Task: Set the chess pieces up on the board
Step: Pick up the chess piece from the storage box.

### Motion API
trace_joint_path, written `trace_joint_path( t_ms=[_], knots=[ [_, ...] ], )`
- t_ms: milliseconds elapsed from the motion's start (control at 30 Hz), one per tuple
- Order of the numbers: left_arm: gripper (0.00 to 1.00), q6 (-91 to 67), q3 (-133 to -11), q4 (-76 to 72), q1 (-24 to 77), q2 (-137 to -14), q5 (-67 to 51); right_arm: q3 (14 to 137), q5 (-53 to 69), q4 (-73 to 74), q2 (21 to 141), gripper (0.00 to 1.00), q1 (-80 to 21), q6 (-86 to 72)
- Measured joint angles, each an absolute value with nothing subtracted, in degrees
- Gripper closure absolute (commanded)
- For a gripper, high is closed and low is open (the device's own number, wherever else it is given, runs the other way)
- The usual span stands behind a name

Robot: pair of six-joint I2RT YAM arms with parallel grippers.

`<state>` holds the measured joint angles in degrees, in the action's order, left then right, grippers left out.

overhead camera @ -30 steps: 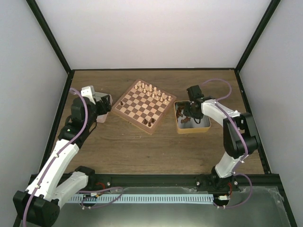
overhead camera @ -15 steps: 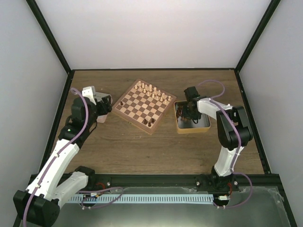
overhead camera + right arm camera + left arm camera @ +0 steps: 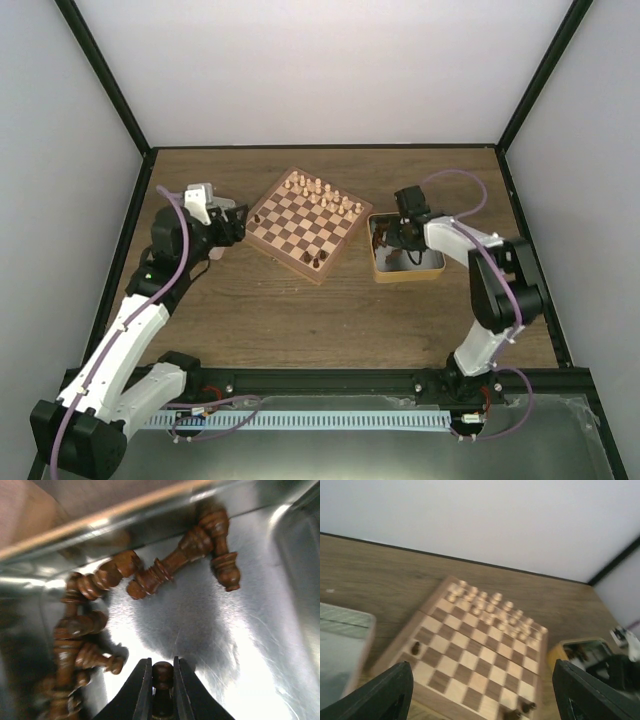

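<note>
The board point(image 3: 305, 222) lies at the middle of the table. One dark chess piece point(image 3: 256, 219) stands at its left corner and three more point(image 3: 317, 259) at its near edge; the left wrist view shows them too point(image 3: 415, 648). My right gripper point(image 3: 392, 240) is down inside the metal tin point(image 3: 432, 266), shut on a small dark piece point(image 3: 162, 674) whose round head shows between the jaws. Several dark pieces point(image 3: 165, 570) lie loose in the tin around it. My left gripper point(image 3: 232, 225) hovers open at the board's left corner with nothing between its fingers point(image 3: 380, 695).
Pale cream pieces point(image 3: 320, 192) fill the board's far rows. A second shallow tin point(image 3: 345, 645) sits left of the board, under my left arm. The table's black frame and white walls close in the back and sides.
My right gripper's jaws have closed on a dark piece in the tin. My left gripper has shifted right, toward the board's left corner.
</note>
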<state>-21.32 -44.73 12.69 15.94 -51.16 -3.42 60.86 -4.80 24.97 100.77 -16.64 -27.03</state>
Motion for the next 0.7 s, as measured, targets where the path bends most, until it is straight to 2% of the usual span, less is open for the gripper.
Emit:
trace_joint_path(
  t_ms=[200,333,567,700],
  knots=[
    [0.23,-21.3,-42.7,7.3,15.9,-53.2,-17.7,52.3,-4.5,13.9,86.5,0.93,-16.6,-29.6],
    [0.25,-23.6,-42.6,4.4,16.3,-56.3,-23.7,48.4,-1.8,8.2,81.3,0.93,-16.6,-30.7],
    [0.27,-30.3,-41.5,-1.9,20.5,-60.4,-28.8,45.5,12.7,1.4,77.0,0.92,-16.7,-34.9],
    [0.28,-33.1,-41.0,-5.4,25.1,-62.4,-28.6,43.5,20.9,-5.8,74.3,0.92,-18.4,-43.0]
  ],
)
